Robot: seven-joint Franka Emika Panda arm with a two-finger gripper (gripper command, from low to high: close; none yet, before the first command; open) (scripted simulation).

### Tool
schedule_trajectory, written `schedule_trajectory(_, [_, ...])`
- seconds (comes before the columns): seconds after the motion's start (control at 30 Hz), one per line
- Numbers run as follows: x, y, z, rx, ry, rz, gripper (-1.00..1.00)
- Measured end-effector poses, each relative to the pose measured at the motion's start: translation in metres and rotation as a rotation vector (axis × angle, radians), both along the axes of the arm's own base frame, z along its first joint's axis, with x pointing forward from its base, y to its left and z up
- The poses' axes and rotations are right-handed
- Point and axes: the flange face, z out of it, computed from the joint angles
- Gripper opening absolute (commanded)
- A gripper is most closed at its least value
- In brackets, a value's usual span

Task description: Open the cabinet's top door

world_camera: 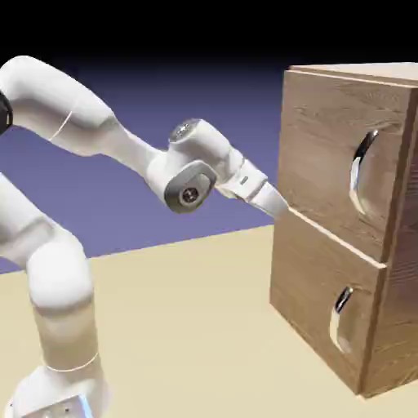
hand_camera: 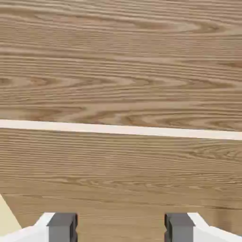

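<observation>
Fingers (hand_camera: 121, 227) spread, nothing between them; both grey tips visible in hand view against bare wood grain, a pale seam line crossing the panel above them; in exterior view the fingers (world_camera: 273, 200) point at the cabinet (world_camera: 347, 220) near its left front edge, about level with the seam between the two panels; contact with the wood cannot be told

Top door (world_camera: 339, 155) is the upper panel, shut flush; its long curved silver handle (world_camera: 362, 171) sits toward the exterior view's right of the panel, well apart from the fingers; lower panel (world_camera: 322, 298) carries a shorter handle (world_camera: 339, 318); cabinet stands on the tan worktop (world_camera: 188, 326)

Judgement: door rigid, probably swings on a hinge, moderate resistance; handle is smooth metal, likely slippery; best hold is across the bowed middle of the handle, where it stands clear of the wood; fingers are not yet lined up with it
</observation>
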Motion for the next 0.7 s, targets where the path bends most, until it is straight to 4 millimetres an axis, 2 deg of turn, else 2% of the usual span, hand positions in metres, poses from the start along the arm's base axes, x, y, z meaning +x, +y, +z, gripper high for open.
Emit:
schedule_trajectory(0.37, [-0.011,0.003,0.070,-0.471,-0.194,0.373,0.00])
schedule_trajectory(0.7, [-0.028,-0.013,0.114,-0.932,-0.345,0.616,0.00])
